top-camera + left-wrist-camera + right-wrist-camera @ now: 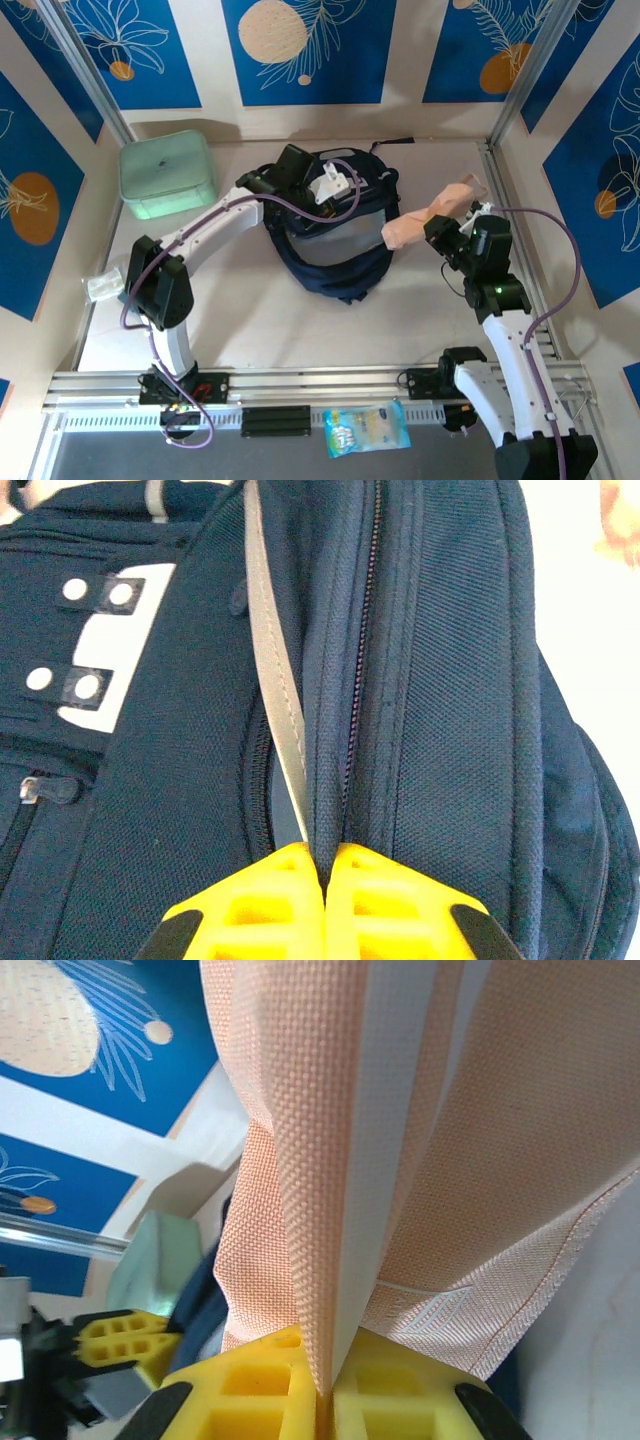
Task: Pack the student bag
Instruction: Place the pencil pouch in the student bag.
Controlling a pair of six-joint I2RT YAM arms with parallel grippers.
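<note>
We found the student bag (330,240) lying at the middle of the bench (260,320), its pale stripe and a zip (362,630) running up the left wrist view. The left end effector (325,865) was fully closed, pinching a fold of the bag's navy fabric just beside that zip. The right end effector (322,1365) was clamped, slightly open, on a peach woven cloth (430,215), held in the air at the bag's right side and just clear of it. We judged the step to be getting this cloth into the bag. To do it well, the left arm should draw the pinched edge up and away so the mouth gapes. The right arm should then carry the cloth over the opening and lower its hanging end in first. It should let go only once most of the cloth sits inside, so nothing drapes over the zip. How wide the mouth stood open we could not tell. We counted one bag, one cloth, one mint green box (167,178) at the far left, one clear packet (103,287) by the left arm's base, one snack packet (367,428) at the near rail, and two arms.
</note>
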